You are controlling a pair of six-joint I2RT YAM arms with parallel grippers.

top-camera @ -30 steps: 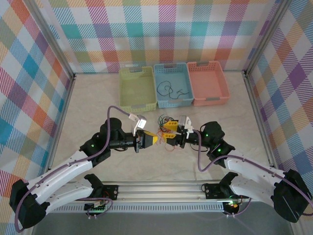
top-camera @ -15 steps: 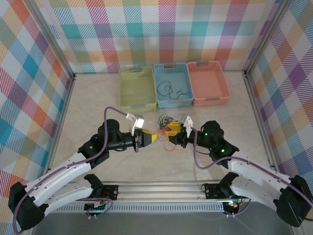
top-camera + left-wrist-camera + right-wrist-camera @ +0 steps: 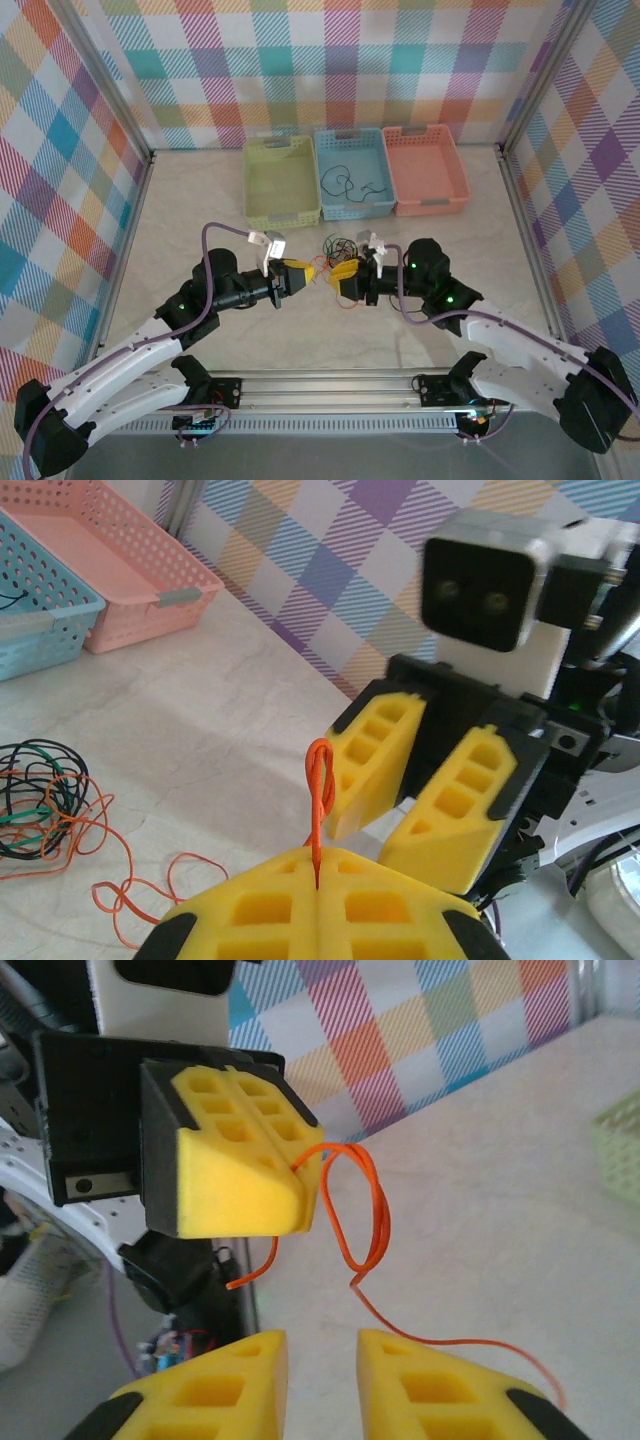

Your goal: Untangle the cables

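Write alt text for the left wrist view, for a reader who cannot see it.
The left end effector pinches an upright loop of orange wire. The right end effector faces it, jaws open. The tangle lies on the table at left.

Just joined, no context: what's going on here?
Two arms are working on untangling cables. The left gripper is shut on a loop of one orange cable, held up off the table. The right gripper faces it with jaws apart, close to the loop but not gripping it. The rest of the tangle lies on the table just beyond them, and one black cable sits in the blue basket.
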